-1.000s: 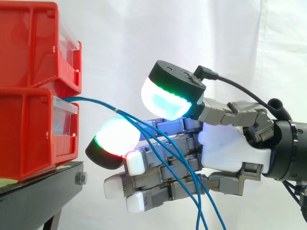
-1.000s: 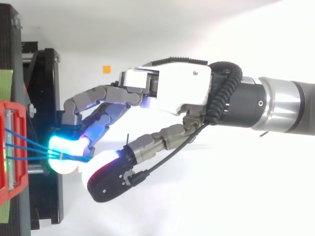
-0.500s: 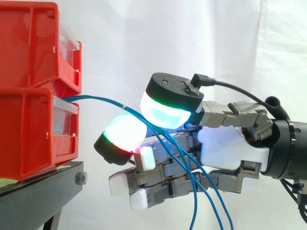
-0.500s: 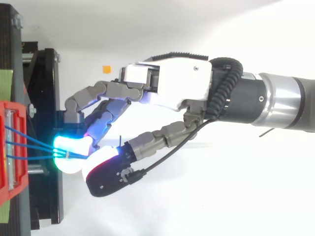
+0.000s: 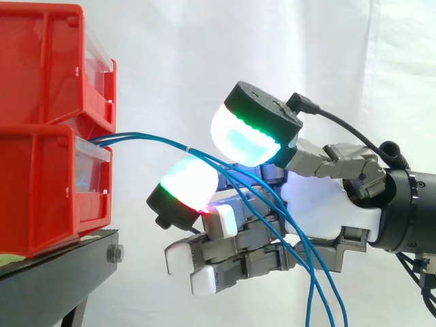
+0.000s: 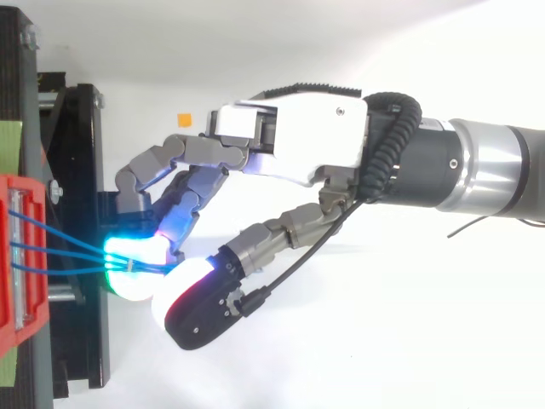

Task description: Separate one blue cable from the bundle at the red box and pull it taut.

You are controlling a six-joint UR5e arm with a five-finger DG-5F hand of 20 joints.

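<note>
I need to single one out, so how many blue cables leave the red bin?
3 blue cables. Seen from above, the upper cable, middle cable and lower cable leave the red bin and meet at the hand; more may be hidden.

a robotics lab test rig: a plain white curtain hangs as backdrop, red bins are stacked on a black stand at the frame's left, and an industrial robot arm enters from the right.

Blue cables leave the side view's bottom edge, their ends unseen
</note>
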